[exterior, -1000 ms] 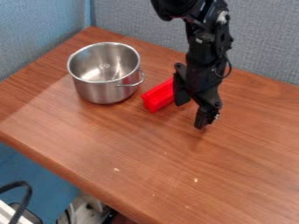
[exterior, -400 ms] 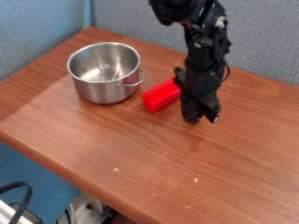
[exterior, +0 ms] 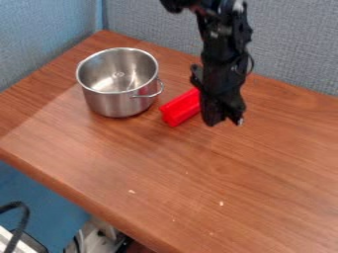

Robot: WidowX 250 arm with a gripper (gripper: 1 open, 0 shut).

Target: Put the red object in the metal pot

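Observation:
The red object [exterior: 180,108] is a bright red block lying slantwise on the wooden table, just right of the metal pot [exterior: 117,102]. The pot is round and shiny, and nothing shows inside it. My gripper [exterior: 219,119] points down at the block's right end, with its dark fingers together. That end of the block is hidden behind the fingers, so I cannot tell whether they pinch it. The block's near left end looks to be resting on the table.
The wooden table [exterior: 158,173] stretches toward the camera, and its front edge runs diagonally at the lower left. A blue-grey partition wall [exterior: 132,25] stands close behind the pot and the arm.
The gripper's fingers have closed and the hand has risen a little, shifting up and left in the picture. The red block and the pot lie about where they were.

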